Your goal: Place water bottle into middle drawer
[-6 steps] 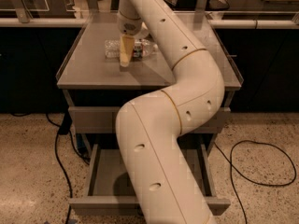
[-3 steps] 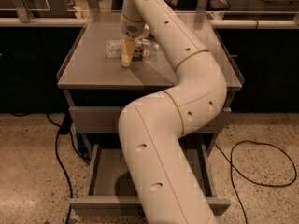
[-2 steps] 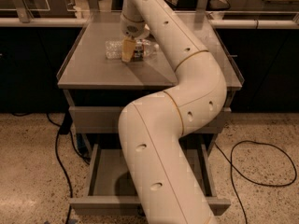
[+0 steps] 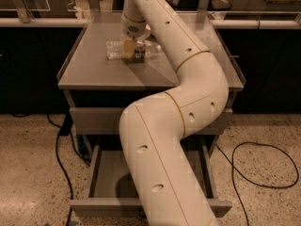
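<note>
- Lying on the desk [image 4: 94, 70], the water bottle [image 4: 113, 49] has the gripper [image 4: 133, 52] at it; the jaws are closed.
- Middle drawer [image 4: 104, 207] stands open beneath the desk.

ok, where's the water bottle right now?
Camera view: the water bottle lies on its side on the cabinet top, toward the back, left of centre, with the gripper down over its middle; the middle drawer is open below.

A thick white arm [image 4: 157, 145] rises from the near bottom edge, bends sharply at an elbow on the right, then sweeps back left and away. At its far end the wrist [image 4: 135, 26] turns down, and the gripper [image 4: 131, 52] points downward at a tilt.
</note>
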Available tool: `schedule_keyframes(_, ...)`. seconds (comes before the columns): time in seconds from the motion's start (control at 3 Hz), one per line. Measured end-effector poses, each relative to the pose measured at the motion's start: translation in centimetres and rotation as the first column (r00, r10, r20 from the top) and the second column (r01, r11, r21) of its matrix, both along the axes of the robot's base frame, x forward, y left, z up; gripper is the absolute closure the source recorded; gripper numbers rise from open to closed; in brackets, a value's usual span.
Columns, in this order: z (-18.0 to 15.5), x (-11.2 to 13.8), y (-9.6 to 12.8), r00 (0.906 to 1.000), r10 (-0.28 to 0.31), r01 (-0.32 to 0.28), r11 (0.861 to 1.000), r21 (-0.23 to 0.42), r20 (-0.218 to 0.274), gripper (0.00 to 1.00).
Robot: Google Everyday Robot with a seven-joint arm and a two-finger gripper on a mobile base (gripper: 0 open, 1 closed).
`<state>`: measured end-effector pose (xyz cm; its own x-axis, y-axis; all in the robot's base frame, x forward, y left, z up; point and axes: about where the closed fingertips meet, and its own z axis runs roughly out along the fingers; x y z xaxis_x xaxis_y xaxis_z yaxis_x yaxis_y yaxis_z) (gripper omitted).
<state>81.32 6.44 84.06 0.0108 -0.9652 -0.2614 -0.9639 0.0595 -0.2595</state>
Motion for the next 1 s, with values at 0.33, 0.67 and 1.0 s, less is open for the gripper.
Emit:
schedule_keyframes(0.33,0.0,0.0,0.0,1.0,0.0,0.0,1.0,0.0,0.0,1.0)
schedule_keyframes(0.67,0.0,0.3,0.0,1.0,-0.002,0.002,1.0,0.004,0.009,1.0)
schedule_keyframes(1.0,0.9,0.5,-1.0,0.9994,-0.014,0.014,1.0,0.01,0.031,1.0)
